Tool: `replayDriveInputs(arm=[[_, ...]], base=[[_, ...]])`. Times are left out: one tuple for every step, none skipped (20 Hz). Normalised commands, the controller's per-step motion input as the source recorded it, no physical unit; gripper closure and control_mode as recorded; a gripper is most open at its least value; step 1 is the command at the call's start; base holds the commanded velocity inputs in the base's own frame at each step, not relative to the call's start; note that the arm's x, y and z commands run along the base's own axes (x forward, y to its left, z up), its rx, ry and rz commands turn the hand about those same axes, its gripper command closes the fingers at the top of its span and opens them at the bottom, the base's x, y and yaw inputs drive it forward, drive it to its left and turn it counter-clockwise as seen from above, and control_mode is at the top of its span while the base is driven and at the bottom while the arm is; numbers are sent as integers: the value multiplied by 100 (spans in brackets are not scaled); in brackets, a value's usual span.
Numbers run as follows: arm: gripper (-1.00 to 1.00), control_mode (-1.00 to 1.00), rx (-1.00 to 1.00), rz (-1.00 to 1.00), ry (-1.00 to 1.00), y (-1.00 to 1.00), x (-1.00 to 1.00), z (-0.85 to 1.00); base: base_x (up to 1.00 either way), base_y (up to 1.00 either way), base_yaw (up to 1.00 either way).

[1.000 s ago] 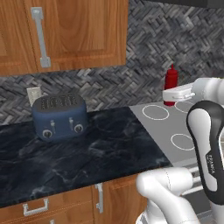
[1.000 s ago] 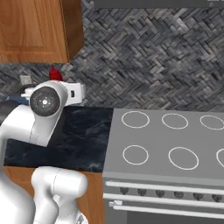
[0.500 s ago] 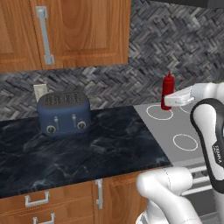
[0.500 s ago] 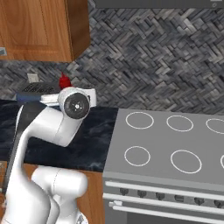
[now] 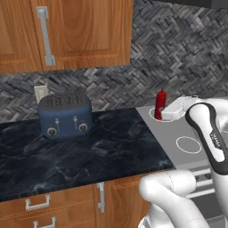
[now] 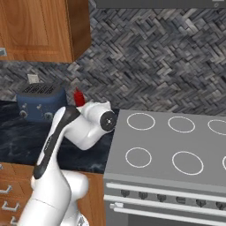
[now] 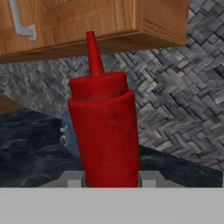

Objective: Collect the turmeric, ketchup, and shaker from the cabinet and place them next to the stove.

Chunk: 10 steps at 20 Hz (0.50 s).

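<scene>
Pincer (image 7: 111, 180) clenched on the ketchup bottle (image 7: 105, 127), nozzle up and long axis roughly upright, carried above the dark counter (image 5: 84, 151) just left of the stove, set-down spot just left and below.

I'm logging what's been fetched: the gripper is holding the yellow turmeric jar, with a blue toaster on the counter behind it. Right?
Not quite. The gripper is shut on the red ketchup bottle, not a turmeric jar; the hand view shows it. The blue toaster does sit on the counter behind.
</scene>
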Motion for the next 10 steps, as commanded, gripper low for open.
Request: replayDriveInputs(arm=[[100, -100, 0, 14, 0, 0, 71, -56], [100, -100, 0, 14, 0, 0, 71, -54], [100, -100, 0, 15, 0, -14, 66, -51], [100, -100, 0, 14, 0, -3, 67, -44], [100, -100, 0, 12, 0, 0, 67, -39], [100, -100, 0, 12, 0, 0, 64, -37], [100, -100, 0, 12, 0, -3, 63, -36], [100, -100, 0, 14, 0, -7, 66, -38], [100, -100, 0, 13, 0, -10, 69, -39], [100, -100, 0, 13, 0, -16, 63, -36]], base=[[0, 0, 0], [0, 0, 0], [0, 0, 0], [0, 0, 0], [0, 0, 0], [0, 0, 0], [0, 0, 0], [0, 0, 0], [0, 0, 0], [0, 0, 0]])
